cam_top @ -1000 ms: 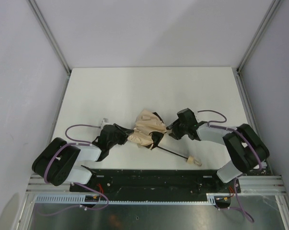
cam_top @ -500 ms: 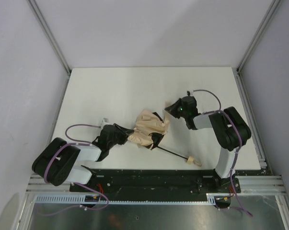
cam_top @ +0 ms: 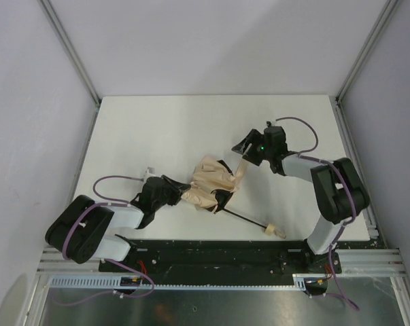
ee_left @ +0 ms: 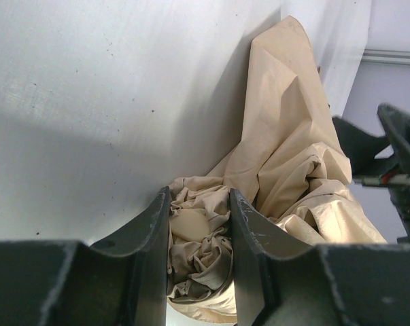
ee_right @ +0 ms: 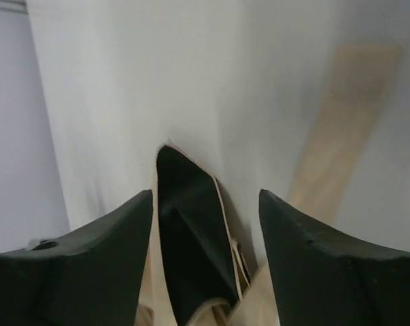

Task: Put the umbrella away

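The umbrella lies folded on the white table with its tan canopy [cam_top: 211,182] crumpled. Its thin black shaft [cam_top: 245,216] runs to the pale knob handle [cam_top: 272,230] near the front edge. My left gripper [cam_top: 176,192] is shut on the bunched tan fabric at the canopy's left end; in the left wrist view the fabric [ee_left: 199,239] fills the gap between the fingers [ee_left: 154,238]. My right gripper [cam_top: 243,149] is open just beyond the canopy's far right corner. In the right wrist view [ee_right: 205,200] a black-lined canopy flap [ee_right: 191,231] lies between the spread fingers, untouched.
The white table [cam_top: 164,129] is walled by grey panels with metal rails at left, right and back. A black base rail [cam_top: 211,252] runs along the near edge. A blurred tan strip [ee_right: 347,115] shows in the right wrist view.
My right gripper has drawn away from the canopy's right edge toward the far side. The canopy's right corner has shifted slightly. The left gripper has kept its hold and place.
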Action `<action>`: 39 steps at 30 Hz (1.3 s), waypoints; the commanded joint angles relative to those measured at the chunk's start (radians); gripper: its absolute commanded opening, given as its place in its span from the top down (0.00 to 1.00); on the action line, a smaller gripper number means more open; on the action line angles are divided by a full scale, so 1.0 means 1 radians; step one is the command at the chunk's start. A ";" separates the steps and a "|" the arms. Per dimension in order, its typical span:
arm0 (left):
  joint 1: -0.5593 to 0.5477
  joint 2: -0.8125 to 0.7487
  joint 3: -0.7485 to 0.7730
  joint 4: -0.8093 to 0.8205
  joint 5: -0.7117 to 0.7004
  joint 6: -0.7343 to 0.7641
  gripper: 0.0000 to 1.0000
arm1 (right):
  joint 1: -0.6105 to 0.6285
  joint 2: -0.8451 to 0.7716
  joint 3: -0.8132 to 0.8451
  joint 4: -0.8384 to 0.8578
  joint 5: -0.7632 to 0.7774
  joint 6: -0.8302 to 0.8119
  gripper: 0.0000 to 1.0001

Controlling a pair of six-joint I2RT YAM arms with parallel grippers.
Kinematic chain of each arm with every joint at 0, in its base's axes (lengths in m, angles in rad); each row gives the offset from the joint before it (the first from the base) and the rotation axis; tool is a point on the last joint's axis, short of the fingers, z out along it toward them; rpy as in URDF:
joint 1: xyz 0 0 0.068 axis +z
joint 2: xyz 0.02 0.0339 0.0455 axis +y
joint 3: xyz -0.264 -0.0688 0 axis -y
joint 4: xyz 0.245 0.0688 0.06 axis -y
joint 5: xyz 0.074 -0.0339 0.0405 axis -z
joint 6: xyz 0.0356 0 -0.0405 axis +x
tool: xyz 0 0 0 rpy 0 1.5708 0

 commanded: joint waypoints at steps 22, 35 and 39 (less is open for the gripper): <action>-0.011 -0.002 0.001 -0.043 -0.019 0.093 1.00 | 0.008 0.189 -0.488 0.817 -0.154 0.419 0.83; -0.012 -0.010 -0.001 -0.052 -0.019 0.104 1.00 | 0.009 0.107 -0.249 0.570 -0.180 0.084 1.00; -0.011 -0.028 -0.010 -0.053 -0.025 0.100 1.00 | 0.068 0.156 -0.117 0.554 -0.123 0.055 1.00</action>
